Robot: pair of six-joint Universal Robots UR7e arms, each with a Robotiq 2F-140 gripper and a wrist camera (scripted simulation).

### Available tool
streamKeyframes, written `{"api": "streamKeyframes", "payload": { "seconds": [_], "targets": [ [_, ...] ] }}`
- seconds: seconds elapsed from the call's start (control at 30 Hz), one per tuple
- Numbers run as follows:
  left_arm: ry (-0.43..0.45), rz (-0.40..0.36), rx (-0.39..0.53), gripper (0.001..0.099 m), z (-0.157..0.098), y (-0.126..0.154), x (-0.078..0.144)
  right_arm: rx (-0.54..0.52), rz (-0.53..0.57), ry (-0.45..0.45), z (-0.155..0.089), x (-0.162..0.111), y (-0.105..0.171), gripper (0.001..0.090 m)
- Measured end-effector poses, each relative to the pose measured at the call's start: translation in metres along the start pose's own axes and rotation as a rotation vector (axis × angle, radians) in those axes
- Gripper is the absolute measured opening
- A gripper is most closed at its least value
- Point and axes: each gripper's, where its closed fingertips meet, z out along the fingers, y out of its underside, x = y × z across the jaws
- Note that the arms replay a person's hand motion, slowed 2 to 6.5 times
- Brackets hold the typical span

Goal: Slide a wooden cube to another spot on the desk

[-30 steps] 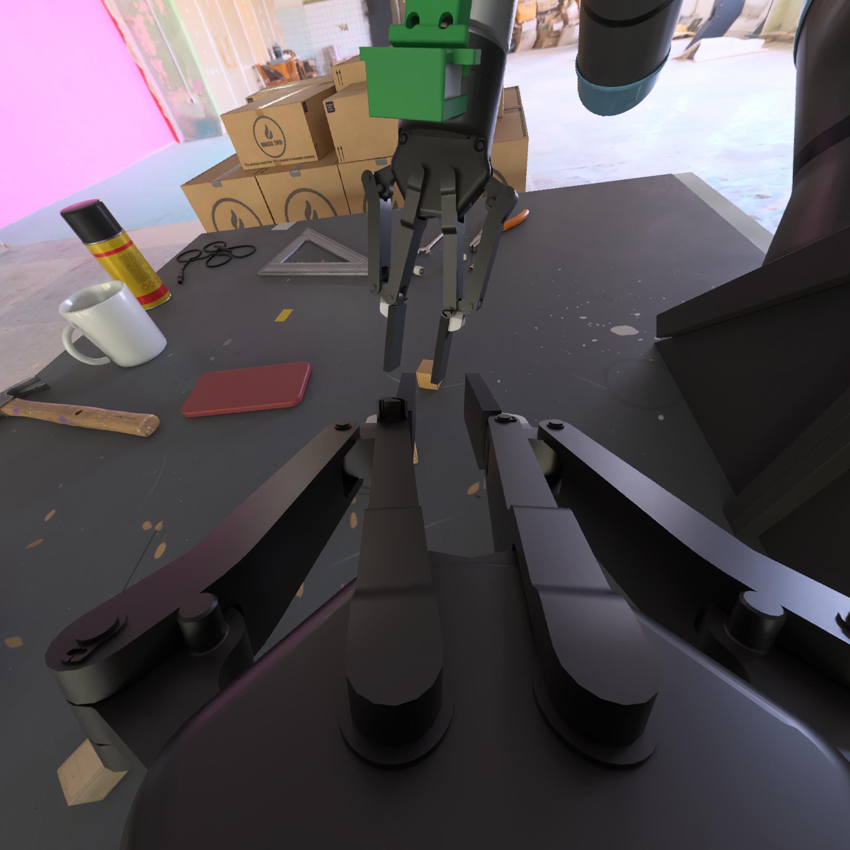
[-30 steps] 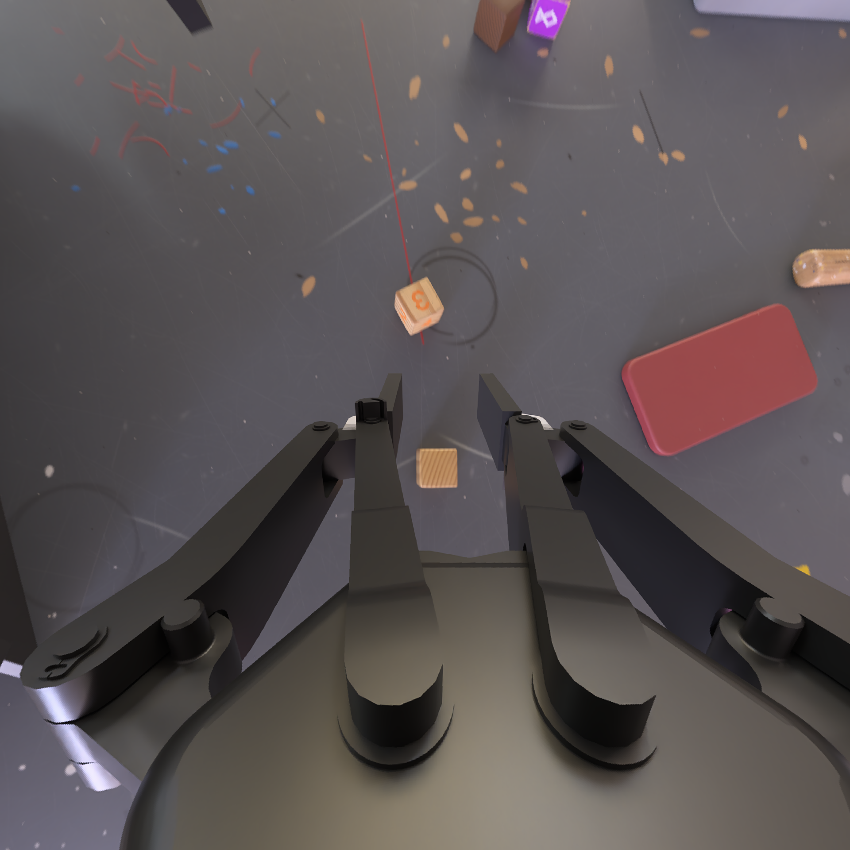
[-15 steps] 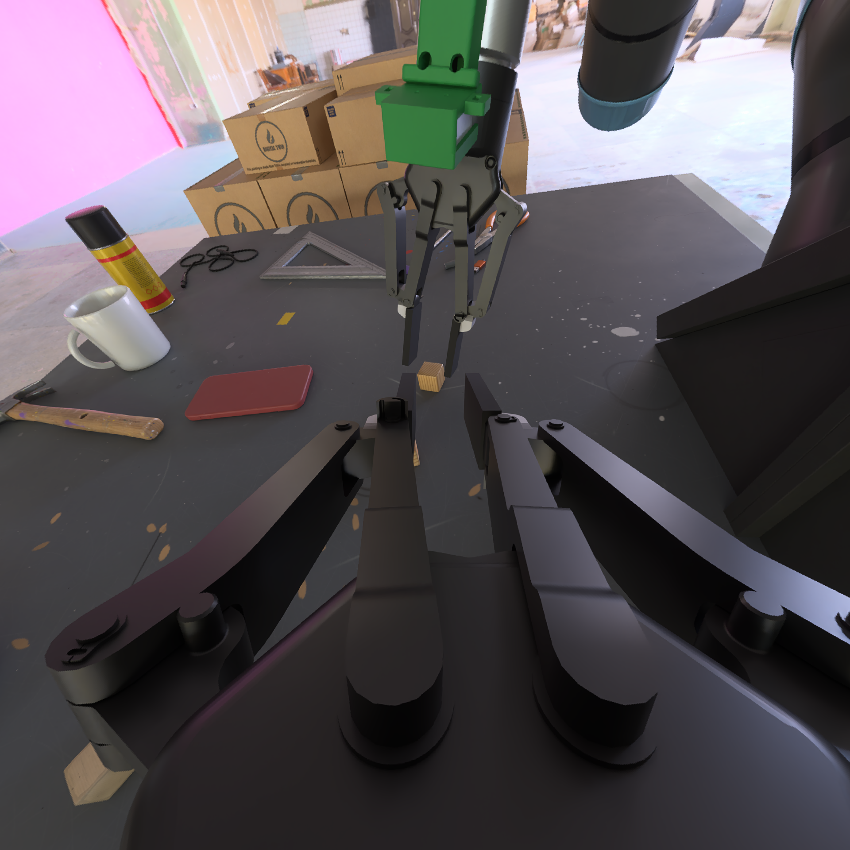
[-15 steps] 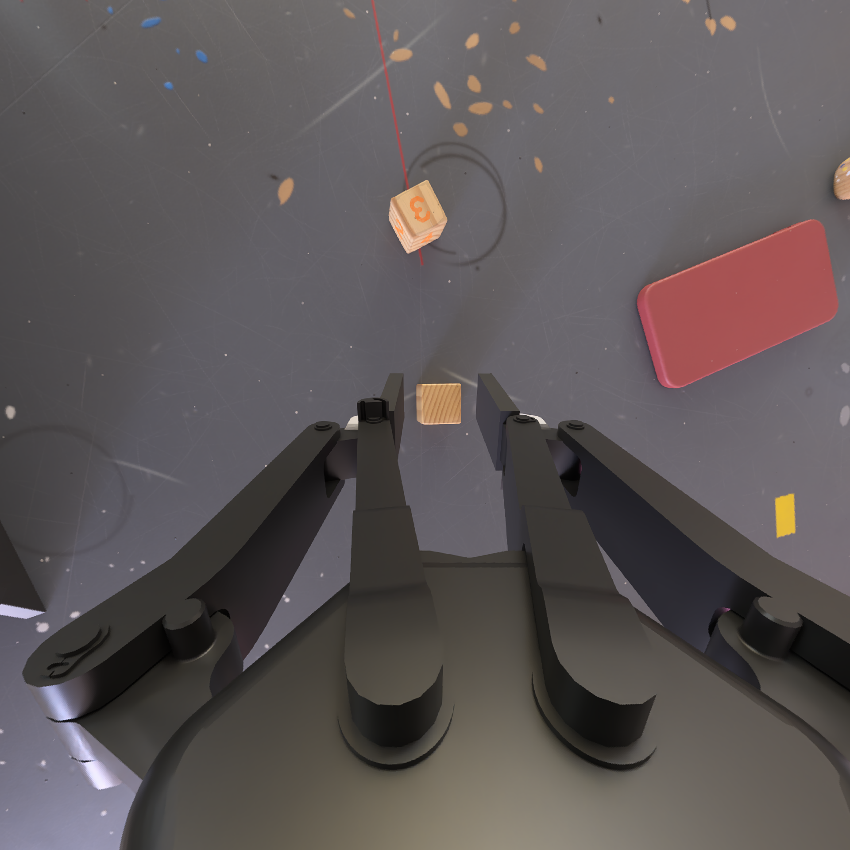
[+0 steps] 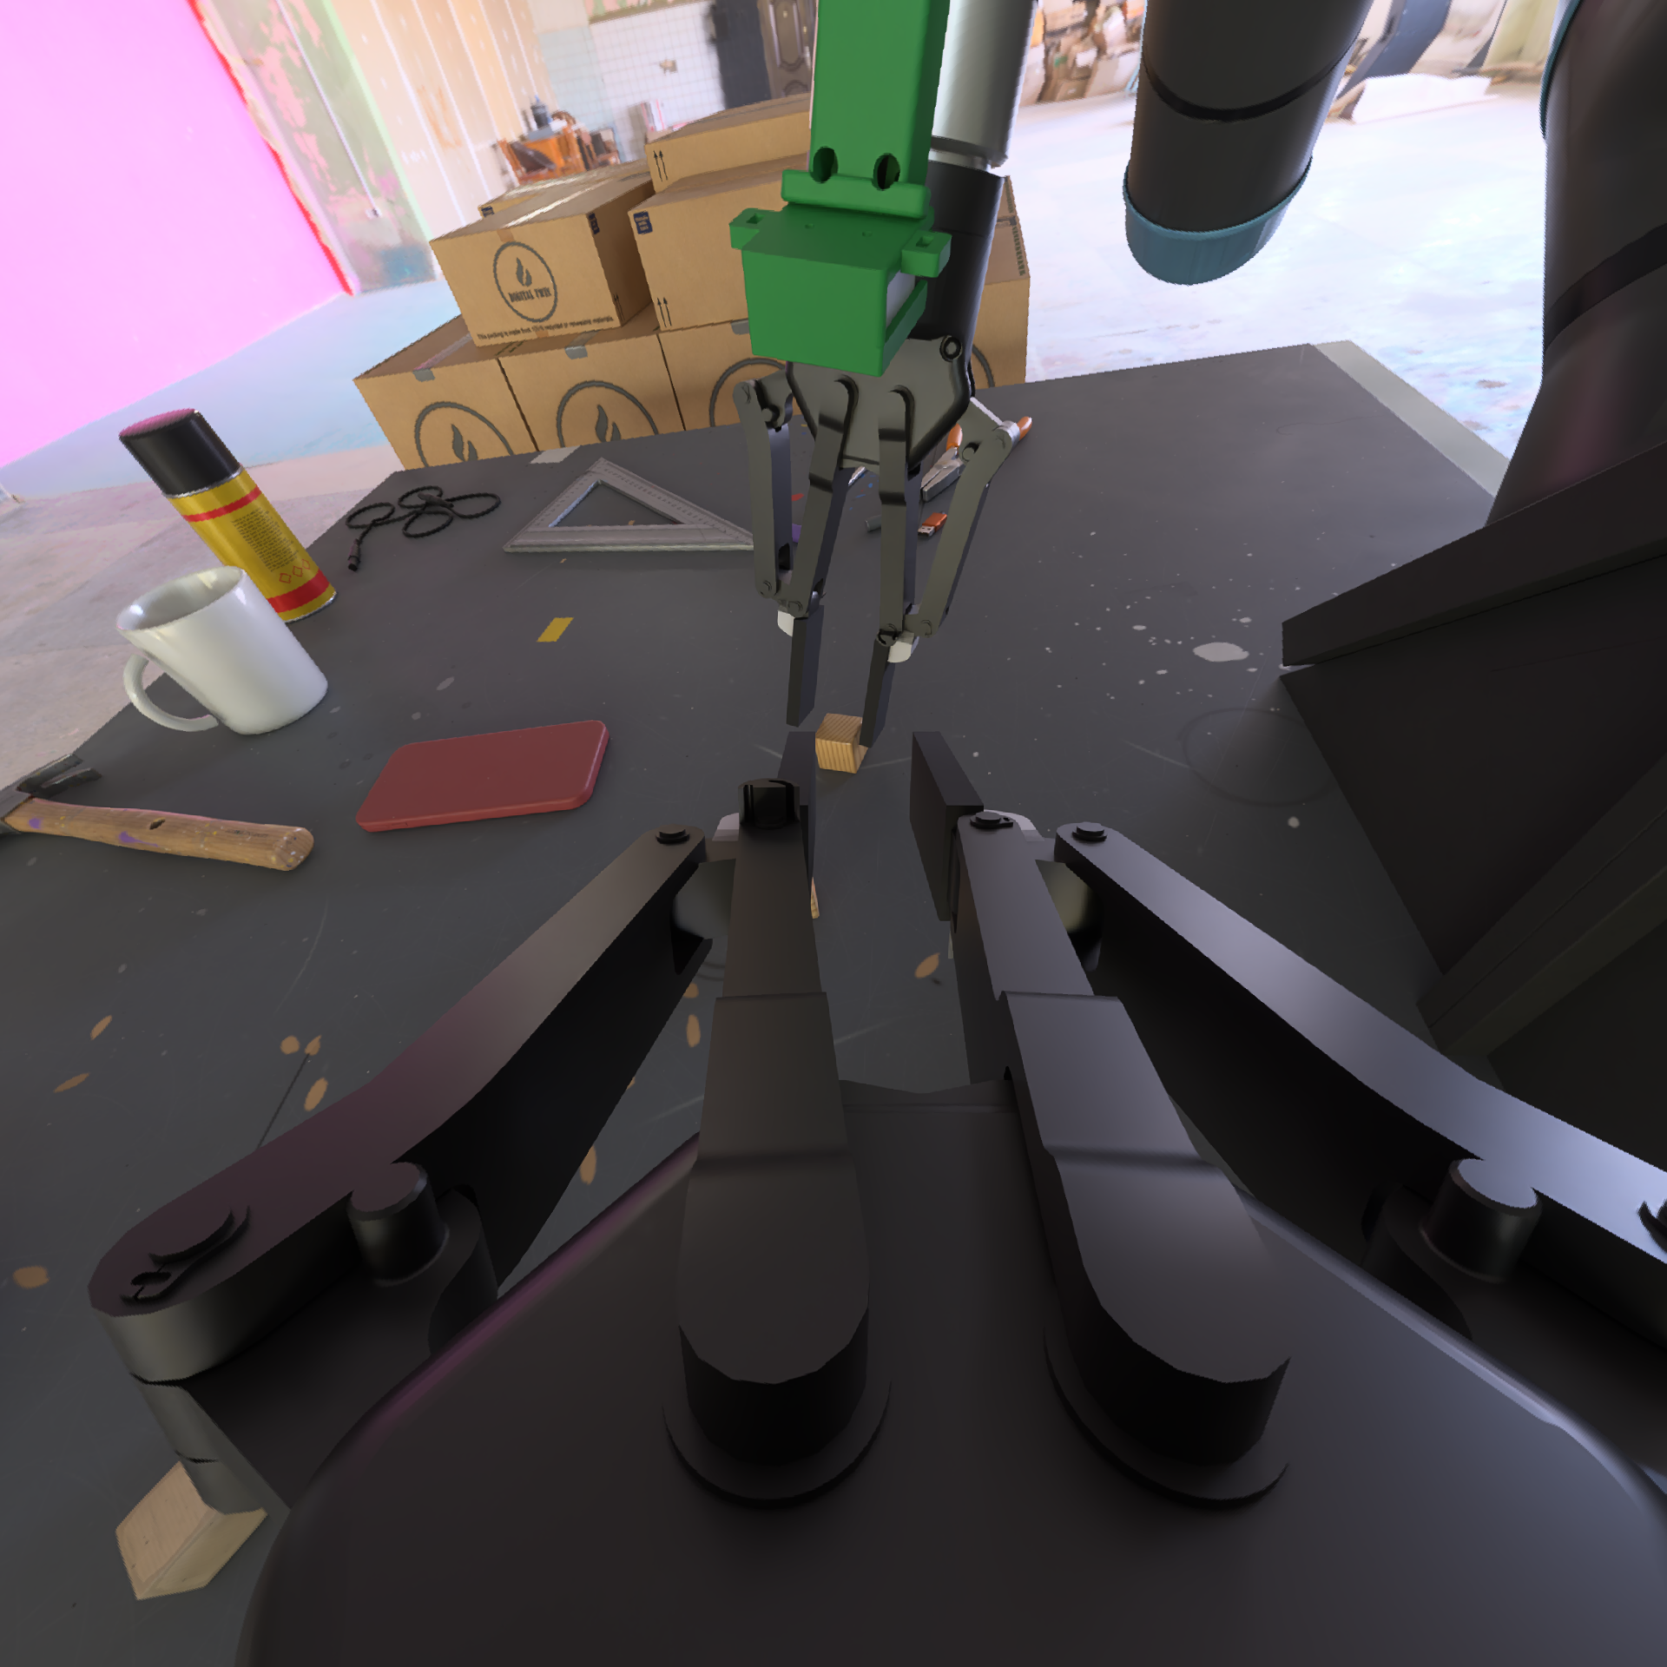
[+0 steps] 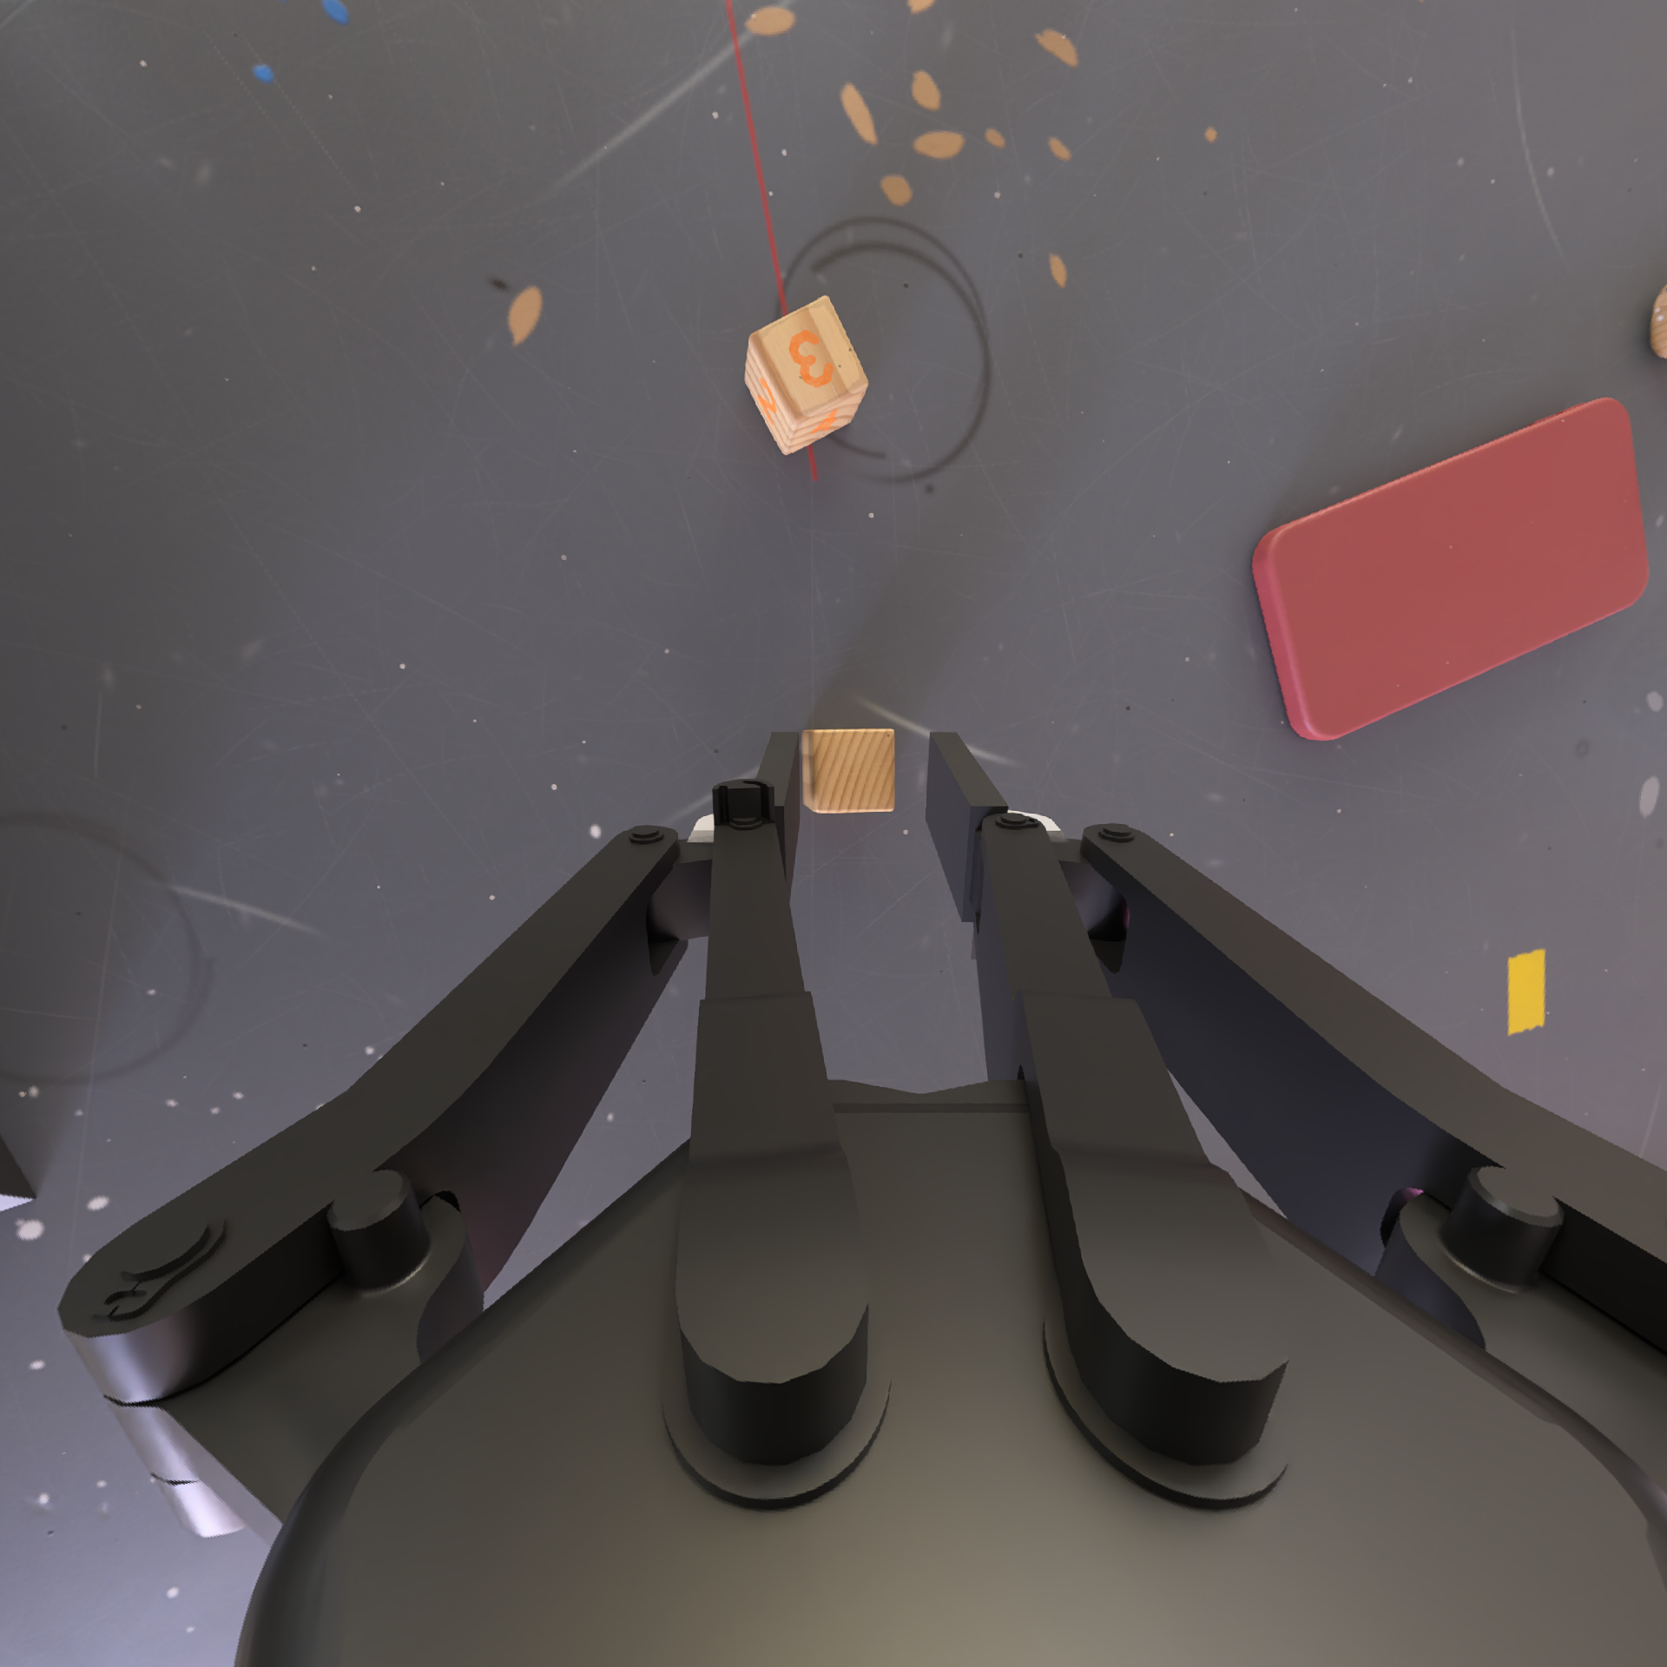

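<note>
A small plain wooden cube [image 6: 848, 771] lies on the dark desk [image 6: 451, 586]. My right gripper [image 6: 864, 767] is open with its fingertips down on either side of the cube. The cube sits against the left finger, and a gap shows at the right finger. In the left wrist view the same cube [image 5: 839, 753] lies under the right gripper [image 5: 839, 708]. My left gripper [image 5: 861, 785] is open and empty, hanging just short of that cube. A second wooden cube with orange marks [image 6: 805, 374] lies farther ahead.
A red flat pad [image 5: 487, 776], a hammer [image 5: 171, 834], a white mug [image 5: 225, 658] and a spray can [image 5: 225, 514] lie left. A metal set square [image 5: 622, 523], a black cable [image 5: 419, 514] and cardboard boxes [image 5: 559, 289] are behind. A dark block [image 5: 1488, 767] stands right. A wooden wedge [image 5: 180, 1533] lies near.
My right gripper has come down and drawn slightly back, so the plain cube now sits between its fingertips, close against the left finger. My left gripper has hardly moved.
</note>
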Motion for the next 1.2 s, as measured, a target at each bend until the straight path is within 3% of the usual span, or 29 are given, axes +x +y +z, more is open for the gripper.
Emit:
{"api": "streamKeyframes", "payload": {
  "seconds": [0.43,0.53,1.2],
  "targets": [
    [0.002,-0.003,-0.014,0.0286,0.002,0.004,0.0,0.004,0.003,-0.032,0.006,-0.002,0.001,0.0315],
    [0.002,-0.006,-0.013,0.0285,0.002,0.004,-0.001,0.002,0.002,-0.046,0.008,-0.004,0.001,0.0264],
    [0.002,-0.011,-0.01,0.0285,0.002,0.003,-0.002,0.049,0.012,-0.063,0.011,-0.007,-0.015,0.0263]
  ]
}}
